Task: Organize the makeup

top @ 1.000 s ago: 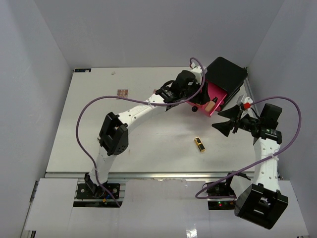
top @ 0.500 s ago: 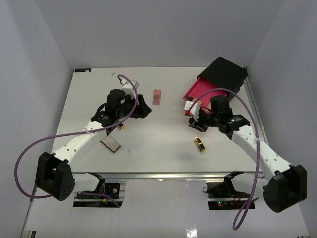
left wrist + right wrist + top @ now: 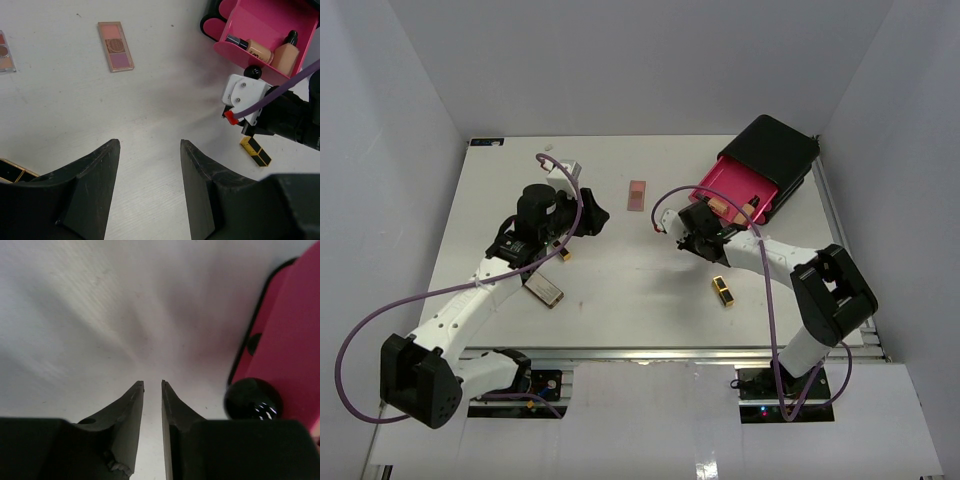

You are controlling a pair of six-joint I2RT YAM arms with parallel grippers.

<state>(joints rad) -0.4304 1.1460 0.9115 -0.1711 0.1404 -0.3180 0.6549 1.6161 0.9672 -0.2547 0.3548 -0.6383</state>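
White table [image 3: 640, 315], far right: the right gripper [image 3: 152, 383], jaws nearly closed and empty, could nudge the pink drawer [image 3: 285, 330] just beside it; left gripper [image 3: 150, 145] spread.

Parted claw [image 3: 150, 143], eyeshadow palette [image 3: 115, 46], pink drawer [image 3: 270, 17] holding bottles [image 3: 260, 50], lipstick [image 3: 255, 151]

White arms [image 3: 450, 312], black joints, purple cables [image 3: 280, 93]; left gripper [image 3: 149, 145] and right gripper [image 3: 152, 384] black.
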